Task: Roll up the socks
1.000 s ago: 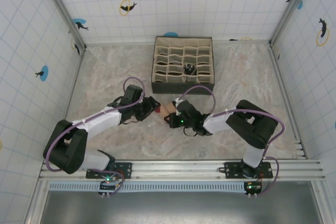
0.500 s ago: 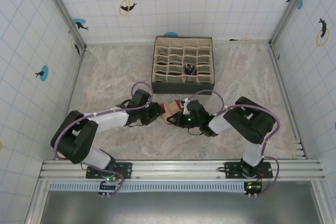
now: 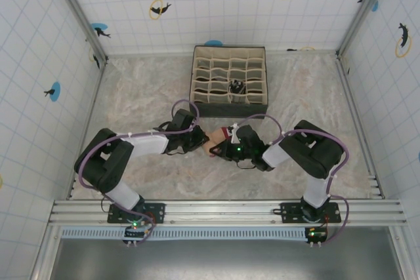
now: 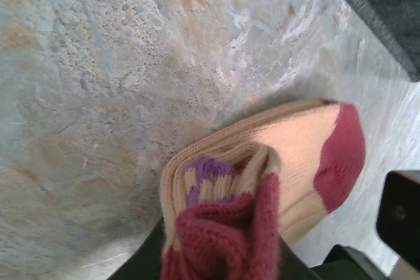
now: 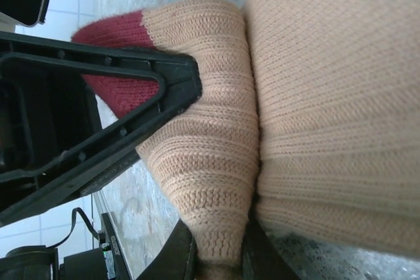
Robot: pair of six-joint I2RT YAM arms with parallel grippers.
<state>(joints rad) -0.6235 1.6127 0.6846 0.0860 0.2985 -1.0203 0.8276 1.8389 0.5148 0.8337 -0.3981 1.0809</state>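
A peach sock [image 3: 214, 139] with a dark red toe lies bunched on the table between my two grippers, just in front of the organizer. In the left wrist view its dark red cuff and purple stripes [image 4: 216, 188] fold into the left gripper [image 4: 220, 250], which is shut on it. My right gripper [image 5: 220, 257] is shut on a fold of the same sock [image 5: 210, 162] from the other side. From above, the left gripper [image 3: 201, 138] and right gripper [image 3: 224, 143] nearly meet. A black-and-white sock [image 3: 236, 86] sits bundled in an organizer compartment.
The dark fabric organizer [image 3: 229, 106], divided into several compartments, stands just behind the grippers. Tiled walls close the table on three sides. Bare marbled tabletop [image 3: 138, 96] stretches to the left and right [image 3: 315, 96]. The left gripper's black finger [image 5: 98, 90] crosses the right wrist view.
My left arm has swung right to the peach sock and its jaws have closed on the cuff end. The right gripper shifted slightly right, still gripping the sock.
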